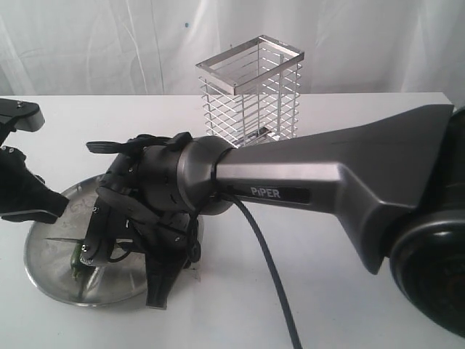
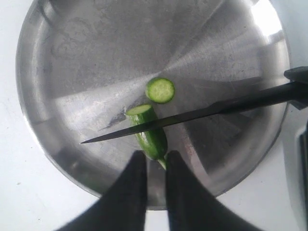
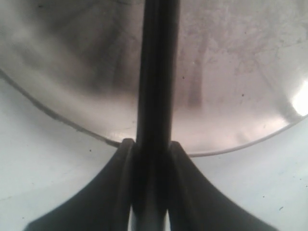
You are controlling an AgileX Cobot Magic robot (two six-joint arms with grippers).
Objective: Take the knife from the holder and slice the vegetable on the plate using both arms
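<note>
The holder (image 1: 251,94) stands empty at the far middle of the table (image 1: 341,305), so the first part of the job is done. The knife (image 2: 202,111) is out and over the plate (image 2: 72,72), which sits at the near left. The right arm (image 1: 327,182) reaches across from the right, and the right gripper (image 3: 150,144) is clamped on the knife's dark handle, which runs straight out between its fingers over the plate's rim.

Slicing has begun as well. One round slice (image 2: 160,90) lies flat on the steel, just apart from the vegetable (image 2: 150,134), whose fresh pale cut face points toward it. The blade lies across the remaining piece close behind that cut face, its tip well past the cucumber on the left side. Whether the edge is biting in or only resting on the skin I cannot tell.

The left gripper (image 2: 155,156) comes in from the near side with its fingers drawn close together and the thin stem end of the cucumber in the narrow gap between them — it looks like a pinch to steady it, but the pictures do not show whether the pads really grip it.

By my reading the task is past halfway — most of the cucumber is uncut, so more cuts are left to make.
</note>
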